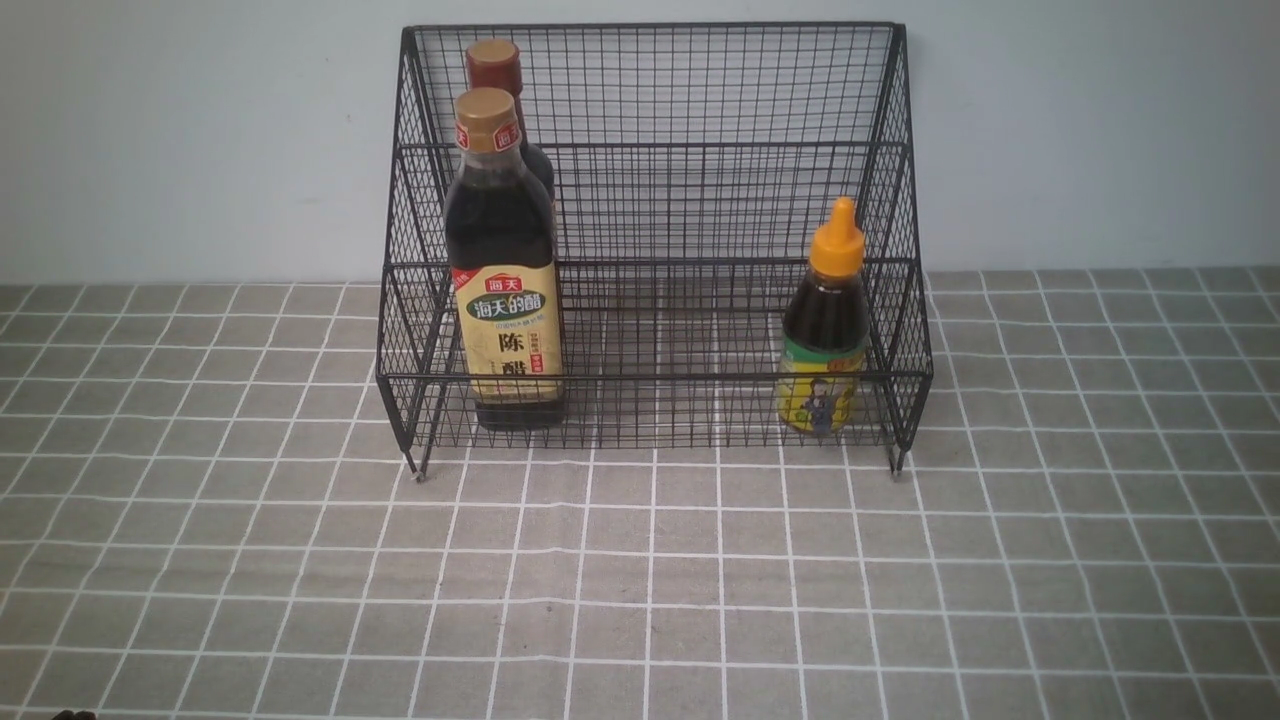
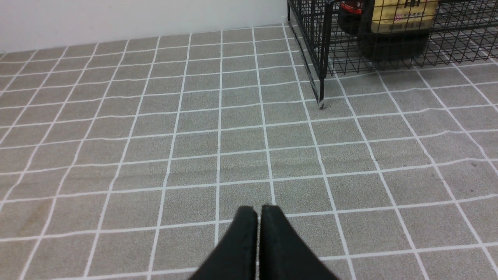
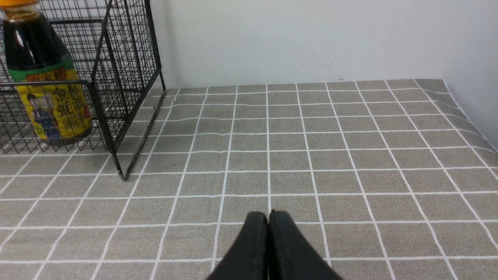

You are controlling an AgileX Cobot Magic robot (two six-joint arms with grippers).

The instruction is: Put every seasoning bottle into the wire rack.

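three seasoning bottles (image 1: 505, 270) upright in wire rack (image 1: 700, 150)

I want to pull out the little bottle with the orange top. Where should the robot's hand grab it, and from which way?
Probably the dark shoulder just under the orange nozzle, coming from the front and above. The small bottle stands upright in the wire rack, lower tier, right end. The front rail crosses its label and the side mesh is close, so only its upper part is free.
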